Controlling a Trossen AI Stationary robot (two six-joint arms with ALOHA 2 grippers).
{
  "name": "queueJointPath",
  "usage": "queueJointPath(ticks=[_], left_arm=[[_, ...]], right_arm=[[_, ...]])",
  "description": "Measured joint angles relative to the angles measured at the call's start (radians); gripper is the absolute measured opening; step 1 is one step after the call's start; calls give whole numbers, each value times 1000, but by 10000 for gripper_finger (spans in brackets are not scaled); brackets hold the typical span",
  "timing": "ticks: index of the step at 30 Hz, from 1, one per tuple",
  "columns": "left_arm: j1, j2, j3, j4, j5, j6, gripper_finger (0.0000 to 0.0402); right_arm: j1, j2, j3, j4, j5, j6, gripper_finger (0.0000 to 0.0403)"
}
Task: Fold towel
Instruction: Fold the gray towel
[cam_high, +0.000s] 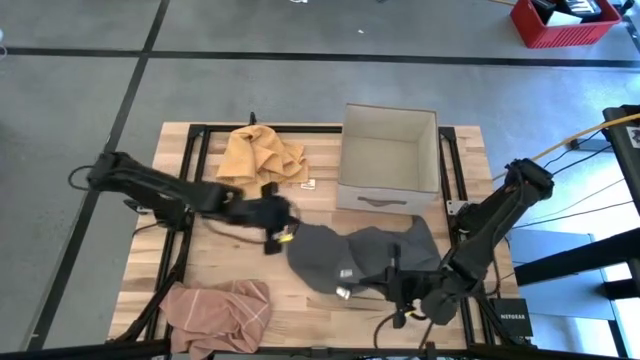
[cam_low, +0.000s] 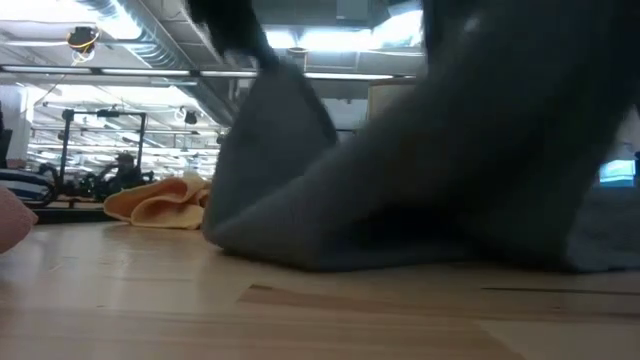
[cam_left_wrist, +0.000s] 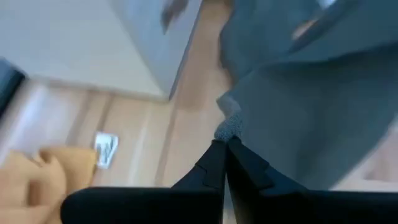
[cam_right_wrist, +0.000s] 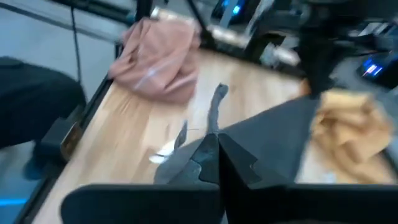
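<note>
A: Which step is going on?

B: The grasp. The grey towel (cam_high: 365, 262) is held up between the end effectors, in front of the box (cam_high: 388, 160). The left end effector (cam_high: 277, 225) is pinching the towel's left corner, fingers closed on the cloth. The right end effector (cam_high: 398, 298) is clamping the near edge, also closed on it.

A: And next?

B: Likely both arms are needing to pull apart, spreading the towel flat before any fold, while keeping clear of the box.
</note>
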Motion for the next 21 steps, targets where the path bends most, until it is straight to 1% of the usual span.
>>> queueJointPath(ticks=[4, 6, 9, 14, 17, 21], left_arm=[[-89, -132, 0, 4, -122, 1, 1], [-116, -188, 0, 1, -170, 2, 1], [-137, -271, 0, 4, -219, 3, 1], [-154, -392, 12, 52, -269, 34, 1], [-164, -430, 59, 114, -279, 91, 1], [-176, -442, 163, 116, -278, 184, 1]], right_arm=[[0, -26, 108, -85, 92, -96, 1], [0, -41, 173, -141, 130, -115, 1], [0, -64, 262, -244, 155, -120, 1], [0, -103, 398, -361, 252, -152, 1], [0, -121, 481, -377, 295, -213, 1], [0, -127, 593, -376, 339, -337, 1]])
